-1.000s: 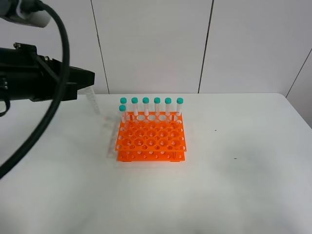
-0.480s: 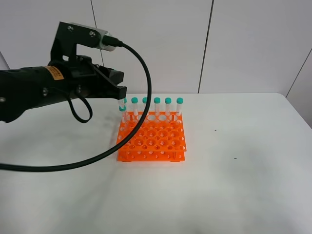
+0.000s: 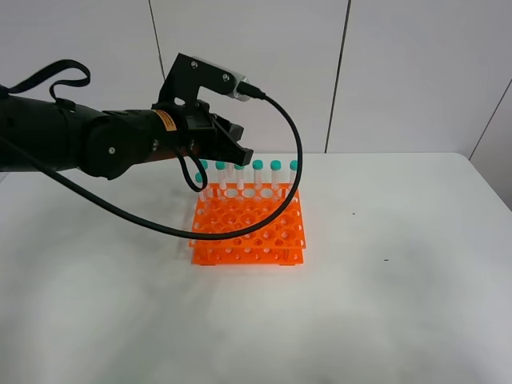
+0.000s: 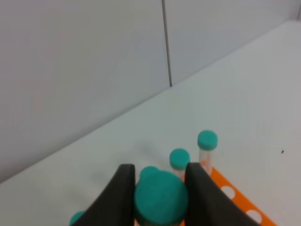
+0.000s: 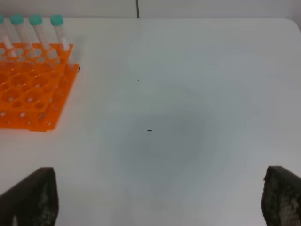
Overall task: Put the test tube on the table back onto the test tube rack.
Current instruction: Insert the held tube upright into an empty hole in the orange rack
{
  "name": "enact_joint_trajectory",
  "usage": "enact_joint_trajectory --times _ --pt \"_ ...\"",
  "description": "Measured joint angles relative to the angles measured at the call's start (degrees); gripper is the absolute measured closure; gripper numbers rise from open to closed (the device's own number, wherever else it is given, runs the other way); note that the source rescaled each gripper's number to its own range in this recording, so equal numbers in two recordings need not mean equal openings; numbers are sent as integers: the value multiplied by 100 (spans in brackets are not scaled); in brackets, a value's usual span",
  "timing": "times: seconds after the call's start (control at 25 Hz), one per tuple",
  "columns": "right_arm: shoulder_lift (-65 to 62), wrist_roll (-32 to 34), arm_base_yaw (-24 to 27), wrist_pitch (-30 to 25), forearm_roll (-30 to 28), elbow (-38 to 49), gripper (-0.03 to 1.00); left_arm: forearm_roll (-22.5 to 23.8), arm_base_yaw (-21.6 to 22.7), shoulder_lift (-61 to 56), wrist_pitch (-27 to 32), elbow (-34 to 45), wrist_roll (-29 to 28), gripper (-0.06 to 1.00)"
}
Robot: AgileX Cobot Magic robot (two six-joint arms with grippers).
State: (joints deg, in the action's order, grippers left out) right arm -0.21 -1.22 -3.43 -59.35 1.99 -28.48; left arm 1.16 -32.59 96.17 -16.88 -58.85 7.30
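Note:
My left gripper (image 3: 234,155) hangs over the back row of the orange test tube rack (image 3: 250,230). In the left wrist view it (image 4: 161,187) is shut on the teal cap of a test tube (image 4: 161,201), held upright above the rack (image 4: 237,200). Several capped tubes (image 3: 276,174) stand in the back row; others are hidden behind the arm. The held tube's body shows faintly in the high view. My right gripper (image 5: 155,200) is open and empty over the white table (image 5: 188,94), well to the right of the rack (image 5: 28,94).
The left arm's black cable (image 3: 272,200) loops down in front of the rack. The table (image 3: 368,304) ends at a white panelled wall behind the rack. Small dark specks (image 5: 149,130) mark the tabletop.
The left arm has swung from the far left of the table to the right. It now holds the tube over the rack's back row. The rack has not moved.

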Motion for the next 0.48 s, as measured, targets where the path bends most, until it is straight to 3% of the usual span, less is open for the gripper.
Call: enact_joint_trajectory --times 0.2,0.48 --pt "0 0 0 0 0 0 4 6 163 325 -34 -13 -370 94" --pt "0 0 0 0 0 0 4 6 163 402 -270 -13 -419 94"
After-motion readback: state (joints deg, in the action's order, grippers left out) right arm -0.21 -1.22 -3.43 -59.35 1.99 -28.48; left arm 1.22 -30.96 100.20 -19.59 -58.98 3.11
